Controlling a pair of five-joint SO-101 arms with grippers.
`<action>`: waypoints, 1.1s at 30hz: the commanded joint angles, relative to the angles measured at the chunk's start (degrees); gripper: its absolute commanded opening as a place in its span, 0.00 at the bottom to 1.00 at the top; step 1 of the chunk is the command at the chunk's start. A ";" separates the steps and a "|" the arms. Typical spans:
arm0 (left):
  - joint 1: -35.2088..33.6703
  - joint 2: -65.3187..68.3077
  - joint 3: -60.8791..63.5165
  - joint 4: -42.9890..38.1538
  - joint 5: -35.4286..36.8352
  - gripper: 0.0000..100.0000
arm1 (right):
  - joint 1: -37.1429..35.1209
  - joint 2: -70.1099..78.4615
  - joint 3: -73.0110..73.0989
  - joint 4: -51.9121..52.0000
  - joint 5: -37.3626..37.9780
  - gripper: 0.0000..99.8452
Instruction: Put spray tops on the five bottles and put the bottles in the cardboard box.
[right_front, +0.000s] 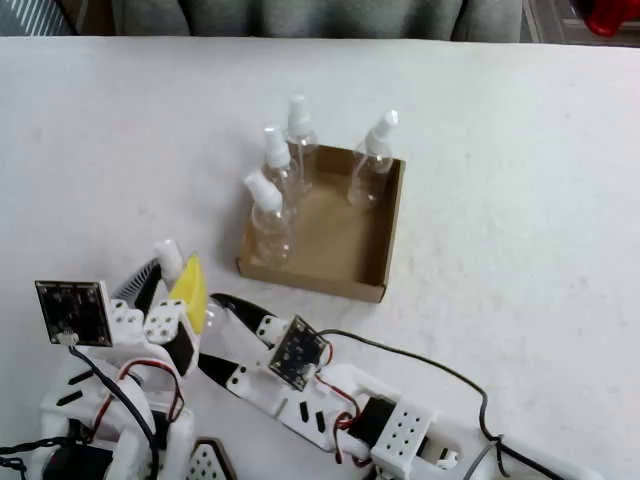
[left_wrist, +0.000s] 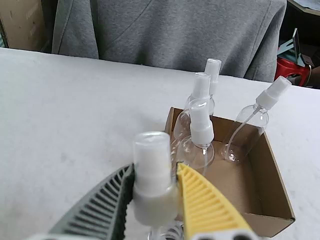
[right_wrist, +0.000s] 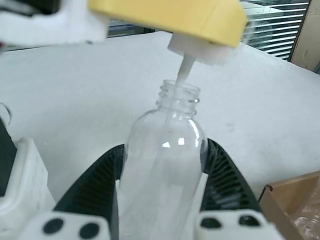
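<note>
Left gripper (left_wrist: 155, 172): my yellow and grey fingers are clamped on the white plastic spray top (left_wrist: 151, 150). Right gripper (right_wrist: 165, 150): my black fingers are closed around the clear round plastic bottle (right_wrist: 165, 137), held upright. The top's thin dip tube (right_wrist: 183, 70) runs into the threaded neck (right_wrist: 178, 92), and the cap is not seated. Step in hand: fitting the fifth top. Next move, I judge: lower straight, then twist down. Beyond, the shallow brown cardboard box (right_front: 392, 225) holds four capped bottles (right_front: 372, 165).

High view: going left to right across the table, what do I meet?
Spray top in the left gripper → nearest capped bottle → rearmost bottle → rightmost bottle → right wall of the cardboard box.
</note>
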 joint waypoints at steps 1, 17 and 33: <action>0.66 -0.13 -0.35 -0.35 -0.79 0.02 | 0.66 0.31 -2.55 -1.27 0.62 0.02; 0.13 -0.13 -0.70 3.78 -0.79 0.25 | 0.66 0.31 -2.55 -1.19 0.62 0.02; -6.46 -0.13 -16.09 5.19 -1.41 0.25 | 6.11 0.31 -2.81 -1.19 0.62 0.02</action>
